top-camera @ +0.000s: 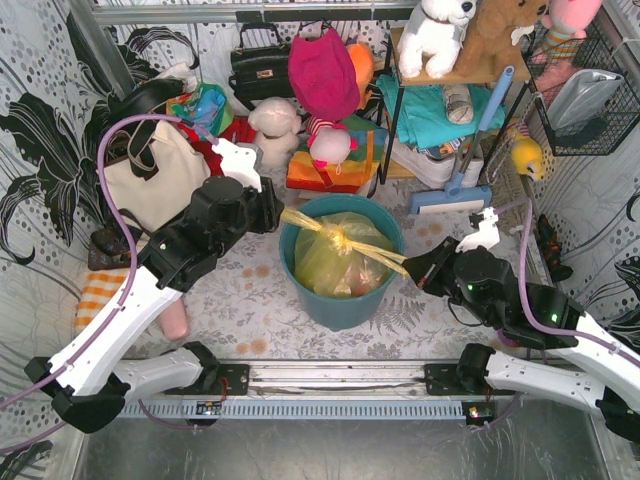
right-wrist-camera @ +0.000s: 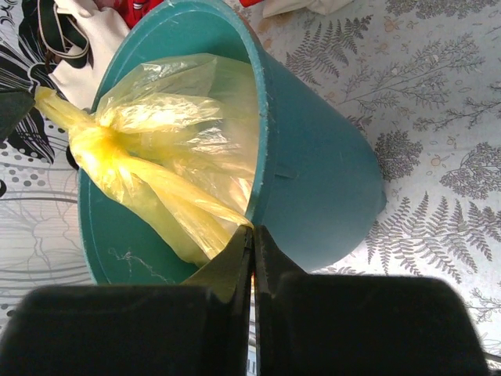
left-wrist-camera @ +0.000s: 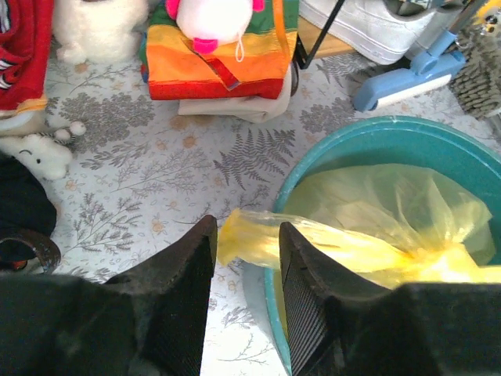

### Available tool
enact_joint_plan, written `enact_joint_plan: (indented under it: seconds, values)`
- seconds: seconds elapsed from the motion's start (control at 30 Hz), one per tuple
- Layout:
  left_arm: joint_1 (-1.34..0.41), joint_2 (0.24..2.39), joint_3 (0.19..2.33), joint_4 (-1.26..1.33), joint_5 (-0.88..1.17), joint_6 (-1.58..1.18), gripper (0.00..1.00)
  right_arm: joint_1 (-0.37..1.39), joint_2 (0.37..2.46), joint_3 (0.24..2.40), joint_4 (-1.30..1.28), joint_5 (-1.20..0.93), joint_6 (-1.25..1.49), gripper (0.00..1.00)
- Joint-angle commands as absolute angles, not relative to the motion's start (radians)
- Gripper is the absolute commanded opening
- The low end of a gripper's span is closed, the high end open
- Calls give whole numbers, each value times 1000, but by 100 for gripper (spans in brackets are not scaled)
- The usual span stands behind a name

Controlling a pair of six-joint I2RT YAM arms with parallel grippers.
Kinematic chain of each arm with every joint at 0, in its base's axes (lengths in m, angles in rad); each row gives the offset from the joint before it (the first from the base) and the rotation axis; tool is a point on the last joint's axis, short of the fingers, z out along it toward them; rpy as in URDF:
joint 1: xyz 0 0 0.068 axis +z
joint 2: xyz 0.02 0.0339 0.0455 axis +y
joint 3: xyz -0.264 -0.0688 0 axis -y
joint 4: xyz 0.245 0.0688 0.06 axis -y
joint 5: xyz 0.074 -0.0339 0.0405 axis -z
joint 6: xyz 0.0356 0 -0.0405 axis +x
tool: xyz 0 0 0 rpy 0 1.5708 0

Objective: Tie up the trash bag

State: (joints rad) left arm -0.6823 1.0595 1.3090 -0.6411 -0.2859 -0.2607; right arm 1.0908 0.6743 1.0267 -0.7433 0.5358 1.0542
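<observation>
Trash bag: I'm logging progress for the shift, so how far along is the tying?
Done: the mouth of the trash bag is gathered, and a knot shows above the bucket. In hand: the right gripper pinches one tail; the other lies between the fingers of the left gripper, grip unclear. Left: probably cinching, then letting go.

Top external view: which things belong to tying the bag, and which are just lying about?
Job: trash bag, sitting in the teal bucket; left gripper, open around one tail; right gripper, pinching the other tail.
Lying about: cream tote bag, black handbag, white plush dog, blue mop, striped cloth.
</observation>
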Motion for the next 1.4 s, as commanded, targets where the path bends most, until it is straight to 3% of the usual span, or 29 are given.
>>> enact_joint_plan:
  seconds: [0.0,0.3,0.53,0.83,1.37]
  values:
    - [-676,1050,1345,-654,-201,-270,48,1096,683,1029,-694,543,1028,0]
    - [-676,1049,1340,-709,-152,-268,52,1097,690,1039,-684,543,1019,0]
    - [-676,1096,1335,-769,-226,-257,51,1095,683,1033,-682,548,1020,0]
    - [-675,1129,1328,-670,-247,-258,68,1097,684,1037,-679,549,1012,0]
    - [-676,1106,1359,-624,-265,-276,68,1097,675,1030,-672,557,1011,0]
